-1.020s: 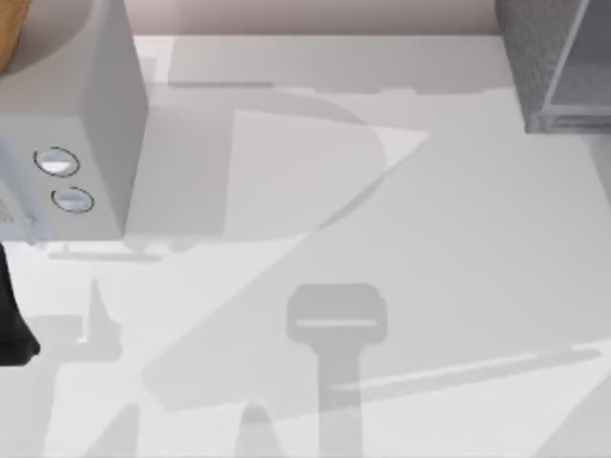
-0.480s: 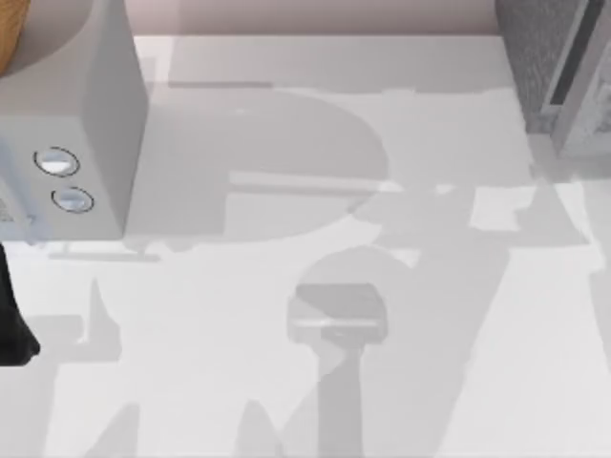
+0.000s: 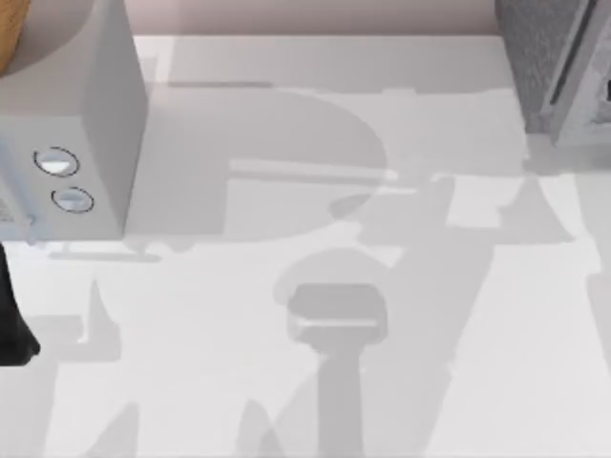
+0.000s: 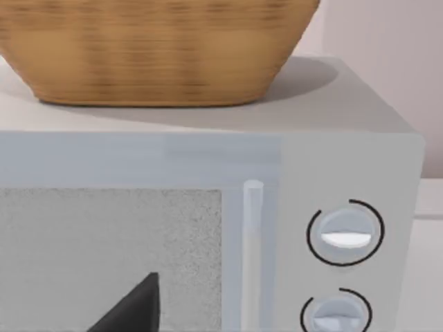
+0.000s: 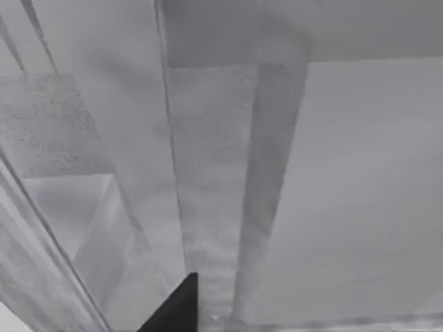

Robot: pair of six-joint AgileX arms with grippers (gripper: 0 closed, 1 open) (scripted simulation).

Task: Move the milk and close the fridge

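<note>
Two arms, neither gripper's fingers readable; can't tell if released or clenched. Left arm (image 3: 11, 324) parked at 9 o'clock by dial box (image 3: 72, 124), basket (image 4: 152, 48) on top. Right wrist cam sits close on fridge (image 3: 535, 57) at 1 o'clock, door (image 3: 582, 76) looks ajar. Milk location unknown. Judgement: door stiff, hinged, light to swing; push flat on panel near free edge. Table (image 3: 315, 382) plain white, smooth, wall (image 3: 315, 14) at 12.
</note>
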